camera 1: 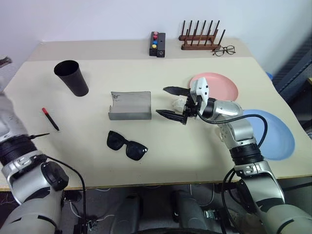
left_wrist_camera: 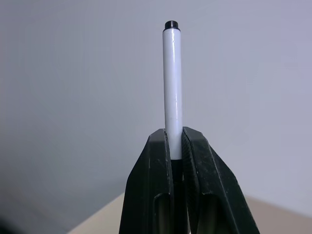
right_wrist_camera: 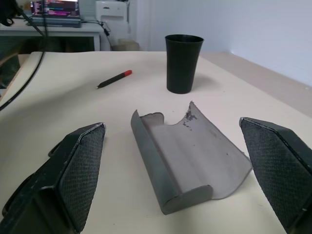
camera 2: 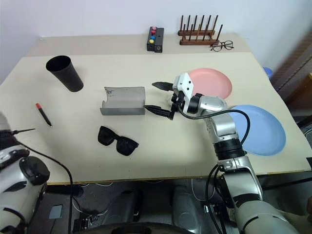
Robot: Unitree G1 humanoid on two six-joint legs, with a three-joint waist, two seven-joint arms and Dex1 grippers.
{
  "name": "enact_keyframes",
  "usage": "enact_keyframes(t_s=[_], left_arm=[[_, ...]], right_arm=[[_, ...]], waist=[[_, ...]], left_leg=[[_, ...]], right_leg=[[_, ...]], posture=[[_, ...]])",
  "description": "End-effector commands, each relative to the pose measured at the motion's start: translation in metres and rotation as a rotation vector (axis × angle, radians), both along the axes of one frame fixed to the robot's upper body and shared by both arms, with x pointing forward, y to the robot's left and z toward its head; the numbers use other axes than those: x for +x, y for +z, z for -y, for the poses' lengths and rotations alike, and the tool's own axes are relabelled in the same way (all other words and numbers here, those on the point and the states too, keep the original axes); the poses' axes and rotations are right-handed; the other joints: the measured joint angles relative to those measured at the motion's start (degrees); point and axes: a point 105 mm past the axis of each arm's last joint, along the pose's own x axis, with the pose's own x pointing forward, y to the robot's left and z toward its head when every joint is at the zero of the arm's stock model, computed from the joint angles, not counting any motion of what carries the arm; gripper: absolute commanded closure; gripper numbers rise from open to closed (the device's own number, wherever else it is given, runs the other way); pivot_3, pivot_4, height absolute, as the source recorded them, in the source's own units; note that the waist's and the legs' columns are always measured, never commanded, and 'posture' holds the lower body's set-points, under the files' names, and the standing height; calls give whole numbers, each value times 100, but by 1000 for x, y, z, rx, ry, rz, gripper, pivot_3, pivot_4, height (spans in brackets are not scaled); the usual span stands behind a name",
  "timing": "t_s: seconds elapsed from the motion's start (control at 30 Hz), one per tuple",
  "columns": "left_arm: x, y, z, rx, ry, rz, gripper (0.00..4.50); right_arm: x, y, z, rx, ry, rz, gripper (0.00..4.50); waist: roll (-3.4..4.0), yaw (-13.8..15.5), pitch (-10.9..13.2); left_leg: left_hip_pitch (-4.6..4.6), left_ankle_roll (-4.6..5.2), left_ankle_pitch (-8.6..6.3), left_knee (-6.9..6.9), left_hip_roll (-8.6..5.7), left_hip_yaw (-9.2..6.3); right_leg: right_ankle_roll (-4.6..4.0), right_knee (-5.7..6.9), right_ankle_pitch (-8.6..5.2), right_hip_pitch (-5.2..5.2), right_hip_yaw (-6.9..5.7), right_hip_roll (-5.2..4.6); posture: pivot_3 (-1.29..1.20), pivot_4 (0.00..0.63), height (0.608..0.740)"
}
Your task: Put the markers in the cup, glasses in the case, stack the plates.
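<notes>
My left gripper [left_wrist_camera: 176, 134] is shut on the white marker [left_wrist_camera: 172, 83], whose black end points away from the fingers toward a wall. The dark marker with a red end [camera 1: 50, 119] lies on the table at the left, near the black cup [camera 1: 71, 78], which stands upright. The grey case [camera 1: 129, 105] lies open mid-table. My right gripper [camera 1: 163, 101] is open just to the case's right, pointing at it, with nothing between its fingers. The black sunglasses [camera 1: 126, 145] lie in front of the case. The pink plate [camera 1: 222, 85] and the blue plate [camera 1: 275, 134] lie apart on the right.
At the table's back edge stand a black box with coloured buttons [camera 1: 157, 44] and a wooden peg rack [camera 1: 201, 39]. Thin-rimmed eyeglasses [camera 1: 224, 50] lie beside the rack. The right arm reaches over the table between the two plates.
</notes>
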Motion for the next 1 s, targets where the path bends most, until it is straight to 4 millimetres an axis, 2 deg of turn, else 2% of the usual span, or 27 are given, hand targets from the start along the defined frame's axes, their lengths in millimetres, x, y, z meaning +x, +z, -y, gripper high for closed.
enact_keyframes(t_s=[0.03, 0.13, 0.43, 0.67, 1.0], left_arm=[[13, 20, 24, 124, -18, 86, 4470], [30, 21, 48, 198, -59, 96, 4470], [60, 9, 89, 380, -26, 29, 4470], [70, -4, 100, 523, 78, -61, 4470], [77, -28, 90, 442, 86, -134, 4470]], right_arm=[[0, 17, -1, 38, 1, 56, 0], [1, 17, 0, 38, -6, 58, 0], [0, 18, 3, 37, -20, 56, 0], [-1, 18, 1, 42, -20, 54, 0], [-3, 19, 1, 44, -22, 55, 0]], waist=[[0, 10, 0], [0, 17, 0], [0, 7, 0], [0, 3, 1], [0, 9, 1]], left_leg=[[0, 0, 0, 0, 0, 0], [-1, 1, 0, 0, -2, -1], [-2, 2, 0, -2, -3, 0], [-4, 3, 0, -2, -4, -1], [-5, 3, 0, -2, -4, -1]], right_leg=[[0, 0, 0, 0, -1, 0], [0, 0, 0, 0, -1, 0], [1, 3, 1, -4, -1, 1], [3, 4, 1, -4, -2, 1], [4, 4, 1, -6, -3, 1]], posture=[[0, 150, 740], [0, 150, 740], [0, 150, 740], [0, 150, 740], [0, 150, 740]])
